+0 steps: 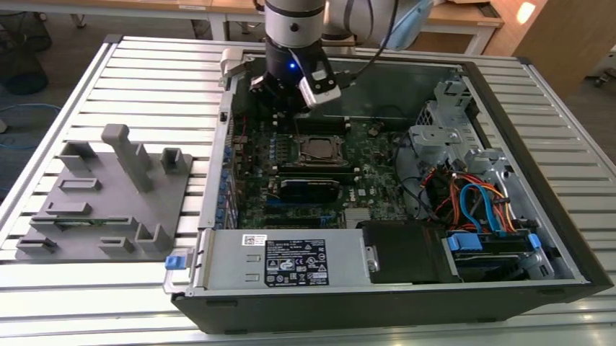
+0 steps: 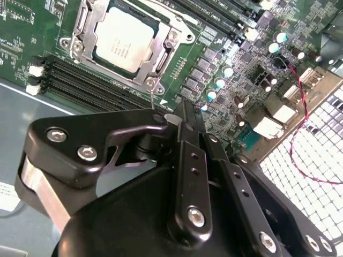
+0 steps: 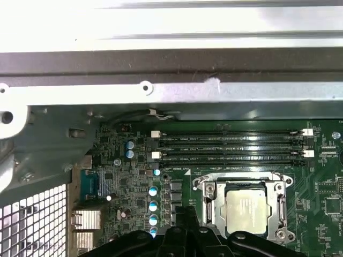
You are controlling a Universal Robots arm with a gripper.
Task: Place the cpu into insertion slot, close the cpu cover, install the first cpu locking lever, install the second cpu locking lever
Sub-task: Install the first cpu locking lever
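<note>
open room above the cpu cover [image 3: 209,206]; memory slots [image 3: 230,144] and case wall [image 3: 161,91] border it.

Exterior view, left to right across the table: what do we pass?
grey fixture tray → cpu → blue and orange cables

Matt silver metal cpu [image 2: 122,38], shiny metal cpu cover [image 2: 162,60], satin black claw [image 2: 184,110]

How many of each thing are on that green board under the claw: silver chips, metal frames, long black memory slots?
cpu: 1
cpu cover: 1
long black memory slots: 8
Total: 10
</note>
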